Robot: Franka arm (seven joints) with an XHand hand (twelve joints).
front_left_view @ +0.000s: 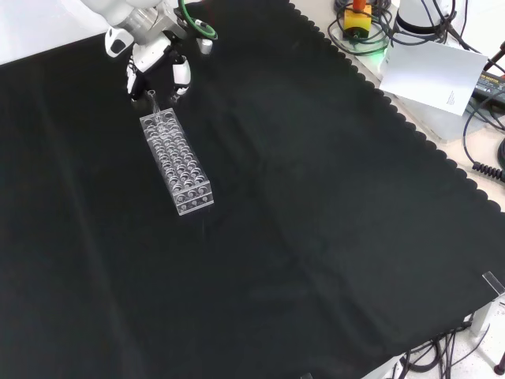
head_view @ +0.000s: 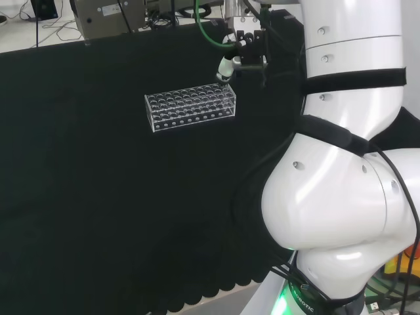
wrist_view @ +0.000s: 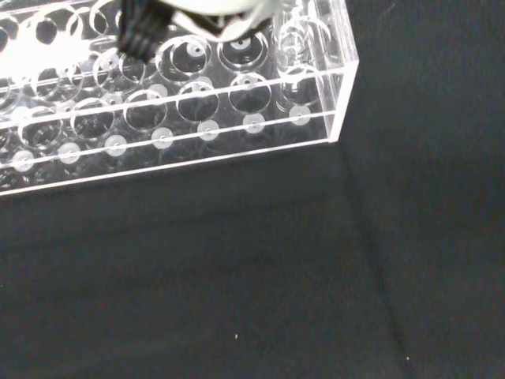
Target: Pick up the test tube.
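A clear rack (front_left_view: 177,166) with many round holes lies on the black cloth; the head view shows the rack (head_view: 190,108) left of the arm. A clear test tube (front_left_view: 152,99) stands upright in a hole at the rack's far end, and in the wrist view the tube (wrist_view: 294,47) sits in a corner hole. The black and white hand (front_left_view: 146,55) hangs just above that end. Its fingers (front_left_view: 181,76) point down on either side of the tube's top, spread apart, and touch nothing that I can see. In the head view the hand (head_view: 241,52) is over the rack's right end.
The arm's big white links (head_view: 341,164) take up the right of the head view. A green cable (front_left_view: 197,24) loops beside the hand. The cloth's scalloped edge (front_left_view: 394,126), a white box (front_left_view: 434,75) and cables lie at the front view's right. The rack's other holes look unfilled.
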